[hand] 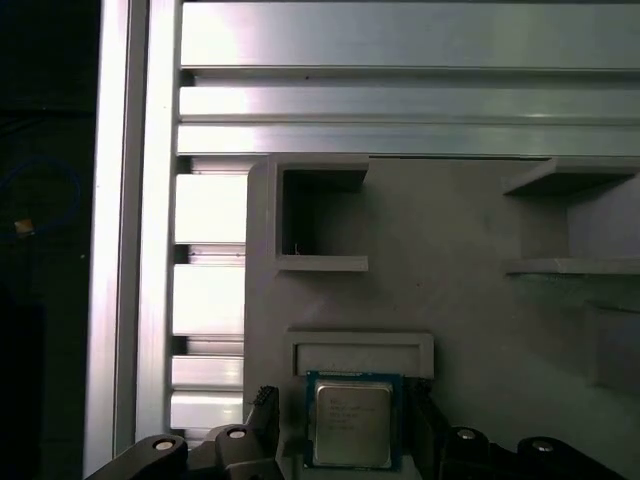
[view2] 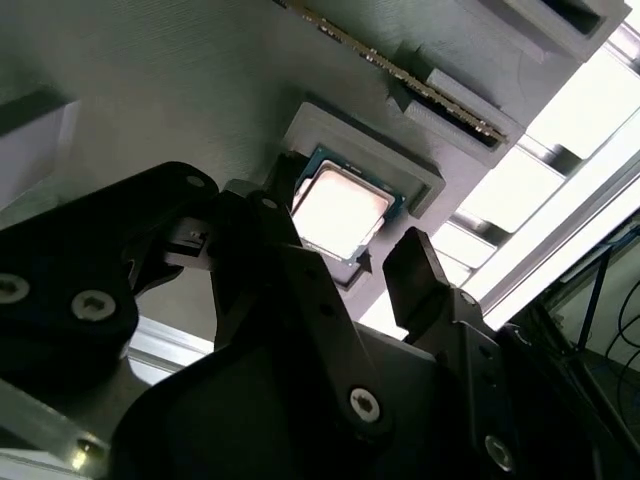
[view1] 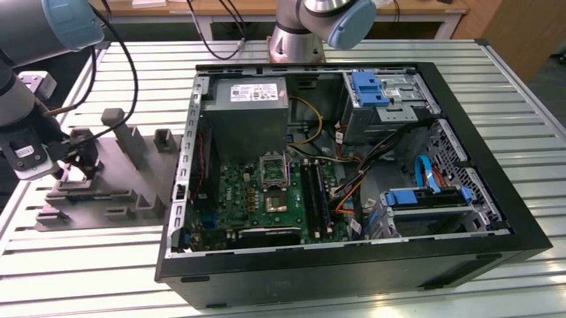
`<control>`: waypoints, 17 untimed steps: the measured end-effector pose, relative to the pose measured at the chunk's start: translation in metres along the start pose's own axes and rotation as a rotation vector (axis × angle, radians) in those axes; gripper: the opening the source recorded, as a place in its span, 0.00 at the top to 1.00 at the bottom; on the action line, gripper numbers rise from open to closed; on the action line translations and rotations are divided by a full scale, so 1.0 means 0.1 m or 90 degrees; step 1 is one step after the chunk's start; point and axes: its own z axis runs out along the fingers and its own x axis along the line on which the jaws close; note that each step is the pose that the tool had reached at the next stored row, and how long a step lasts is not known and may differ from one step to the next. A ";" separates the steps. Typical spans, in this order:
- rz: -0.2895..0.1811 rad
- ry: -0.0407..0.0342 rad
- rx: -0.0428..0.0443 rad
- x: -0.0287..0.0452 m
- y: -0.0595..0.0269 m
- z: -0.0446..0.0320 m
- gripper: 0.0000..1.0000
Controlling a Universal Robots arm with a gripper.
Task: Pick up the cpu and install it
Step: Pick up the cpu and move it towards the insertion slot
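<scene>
The cpu (hand: 350, 425) lies flat, metal face up, in a shallow square pocket of the grey moulded tray (hand: 460, 290). The tray sits on the exterior view's left, close beside the open computer case (view1: 354, 268). The chip sits directly between the jaws. The gripper (view2: 343, 212) hangs over it with one dark fingertip (view2: 412, 262) beside each of two opposite edges, and in both wrist views a sliver of tray shows between fingertip and chip. So the jaws stand apart, straddling the chip without pinching it. Being square, it has no long axis to speak of; its edges run parallel with the pocket walls, and the finger faces look square to them.

The lid is pale, silvery metal that glares under the light, rimmed by a thin green substrate. It is hard, thin and probably slick, so there is little edge to grip. The tray is matte plastic with a raised lip around the pocket, box-like recesses and upright posts. A long thin card (view2: 400, 72) with a gold-coloured edge stands in a slot near the chip, likely a memory module. The worktop (view1: 89, 265) is ribbed, shiny aluminium profile.

Inside the black case lie the green board (view1: 252, 199) with its metal-framed socket (view1: 274, 169) and the grey power-supply box (view1: 250, 116).
</scene>
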 end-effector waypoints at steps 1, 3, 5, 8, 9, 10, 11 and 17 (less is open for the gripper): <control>0.000 0.0000 0.0003 0.000 0.000 0.005 0.38; 0.000 -0.0003 0.0004 0.000 -0.001 0.014 0.38; 0.000 -0.0003 0.0004 0.000 -0.001 0.018 0.38; 0.000 -0.0004 0.0004 0.000 -0.001 0.019 0.38; 0.000 -0.0003 0.0004 0.000 -0.001 0.019 0.38; 0.000 -0.0004 0.0004 0.000 -0.001 0.019 0.38; 0.000 -0.0004 0.0004 0.000 -0.001 0.020 0.38; 0.000 -0.0006 0.0003 -0.003 0.000 0.022 0.39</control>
